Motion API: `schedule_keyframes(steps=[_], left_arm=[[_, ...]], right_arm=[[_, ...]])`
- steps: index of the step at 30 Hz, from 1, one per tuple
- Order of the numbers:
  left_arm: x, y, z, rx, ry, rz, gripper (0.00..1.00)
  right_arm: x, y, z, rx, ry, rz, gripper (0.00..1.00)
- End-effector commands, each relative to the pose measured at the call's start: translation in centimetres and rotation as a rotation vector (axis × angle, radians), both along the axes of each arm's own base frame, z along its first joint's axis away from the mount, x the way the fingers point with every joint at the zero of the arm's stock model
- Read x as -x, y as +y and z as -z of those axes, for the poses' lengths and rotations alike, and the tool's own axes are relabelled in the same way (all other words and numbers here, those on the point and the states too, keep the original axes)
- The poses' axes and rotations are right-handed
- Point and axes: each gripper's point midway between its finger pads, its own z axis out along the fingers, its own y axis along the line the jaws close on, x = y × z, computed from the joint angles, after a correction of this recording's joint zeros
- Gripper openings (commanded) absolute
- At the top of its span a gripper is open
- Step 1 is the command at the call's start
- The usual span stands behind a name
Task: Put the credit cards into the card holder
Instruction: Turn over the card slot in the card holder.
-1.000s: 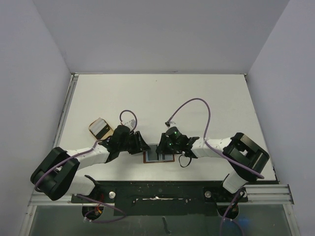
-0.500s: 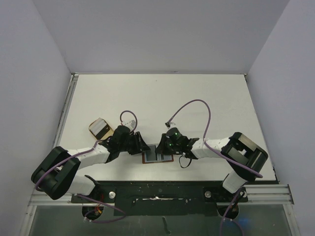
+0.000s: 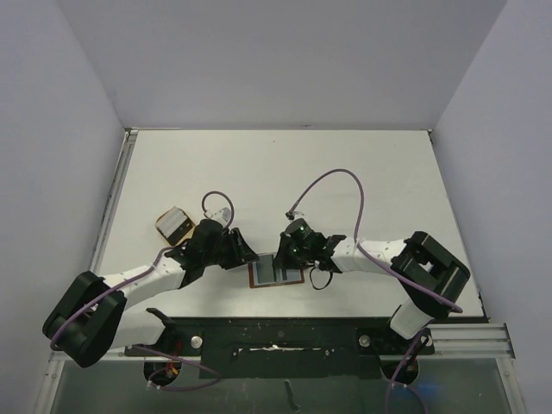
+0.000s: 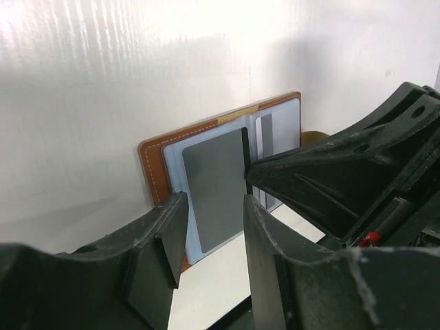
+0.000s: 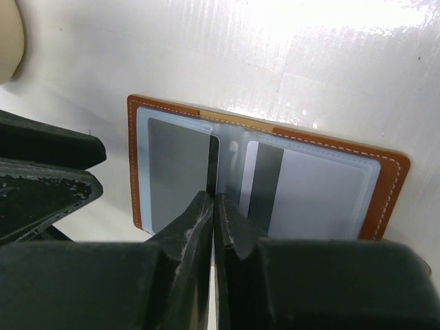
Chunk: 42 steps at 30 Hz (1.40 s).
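Observation:
The card holder [image 3: 276,272] lies open and flat on the table near the front edge, brown rim [image 5: 392,180] around pale blue pockets. One grey credit card [image 5: 179,172] sits in its left pocket, and a paler one with a dark stripe [image 5: 309,196] in the right pocket. My right gripper [image 5: 214,199] is shut, its tips resting at the centre fold against the grey card's inner edge. Whether it pinches anything I cannot tell. My left gripper [image 4: 214,221] stands open just left of the holder [image 4: 151,172], the grey card [image 4: 213,185] showing between its fingers, and it holds nothing.
A tan rectangular box [image 3: 175,224] with something pale in it sits left of the left gripper; its edge shows in the right wrist view [image 5: 8,34]. The two grippers nearly touch above the holder. The table's black front rail [image 3: 276,332] runs close in front of the holder.
The right gripper's jaws have closed and its tips have stayed at the holder's fold. The left arm has shifted slightly; its jaws kept the same width.

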Motion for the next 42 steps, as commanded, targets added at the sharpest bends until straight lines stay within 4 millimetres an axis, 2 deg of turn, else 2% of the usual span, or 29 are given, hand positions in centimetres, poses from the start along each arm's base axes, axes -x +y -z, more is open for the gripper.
schedule_keyframes(steps=[1,5,14,16,19,24,31,42], left_arm=[[-1.3,0.5,-2.0,0.017,-0.055,-0.051,0.36],[-1.3,0.8,-2.0,0.023,-0.048,-0.056,0.36],[-0.9,0.0,-1.8,0.064,-0.030,-0.025,0.36],[-0.8,-0.1,-1.7,0.071,-0.026,-0.023,0.36],[-0.7,-0.2,-1.5,0.077,-0.020,-0.019,0.36],[-0.4,-0.1,-0.7,0.070,-0.005,-0.018,0.36],[-0.2,-0.1,0.2,0.082,0.004,-0.019,0.37],[-0.2,-0.9,-0.4,0.140,-0.006,-0.006,0.34]], right_arm=[[-0.6,1.0,-2.3,-0.011,-0.048,-0.016,0.03],[-0.6,1.2,-2.0,0.008,-0.037,-0.018,0.01],[0.6,0.0,1.7,0.140,0.042,-0.018,0.00],[0.8,0.0,2.1,0.147,0.054,-0.020,0.03],[0.8,-0.1,2.1,0.144,0.048,-0.011,0.07],[1.1,-0.3,2.8,0.150,0.060,-0.004,0.02],[1.3,-0.4,2.9,0.141,0.059,-0.003,0.01],[1.4,-0.6,3.0,0.134,0.058,0.003,0.01]])
